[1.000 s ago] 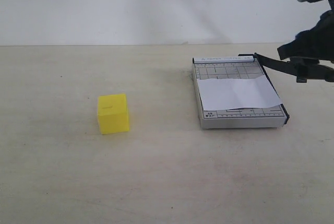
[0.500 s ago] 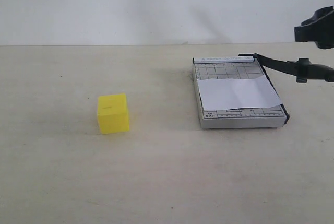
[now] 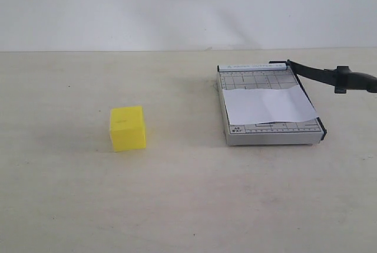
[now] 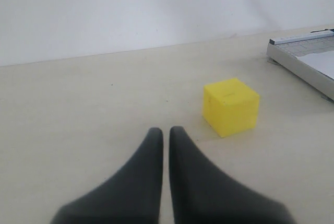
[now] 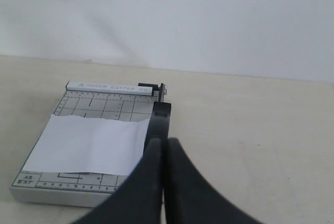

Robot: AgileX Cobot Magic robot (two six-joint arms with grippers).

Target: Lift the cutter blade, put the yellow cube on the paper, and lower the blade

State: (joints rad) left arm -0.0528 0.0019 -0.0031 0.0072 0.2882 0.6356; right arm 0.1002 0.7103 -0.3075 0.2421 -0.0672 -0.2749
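The yellow cube (image 3: 128, 127) sits on the table well left of the cutter, a slot mark on its top face. The white paper (image 3: 268, 104) lies across the grey gridded cutter base (image 3: 241, 137). The black blade arm (image 3: 318, 75) stands raised, its handle off to the right. Neither gripper shows in the exterior view. In the left wrist view my left gripper (image 4: 166, 130) is shut and empty, with the cube (image 4: 231, 106) a short way ahead and to one side. My right gripper (image 5: 162, 141) is shut and empty, with the blade arm (image 5: 161, 112) and the paper (image 5: 88, 143) just beyond its tips.
The cutter base (image 5: 104, 101) has a white ruler bar along its far edge. A plain white wall backs the beige table (image 3: 177, 194). A corner of the cutter (image 4: 300, 62) shows in the left wrist view.
The right arm, near the blade handle a second ago, has drawn back up and out of the exterior view. The blade stays raised. Cube and paper have not moved.
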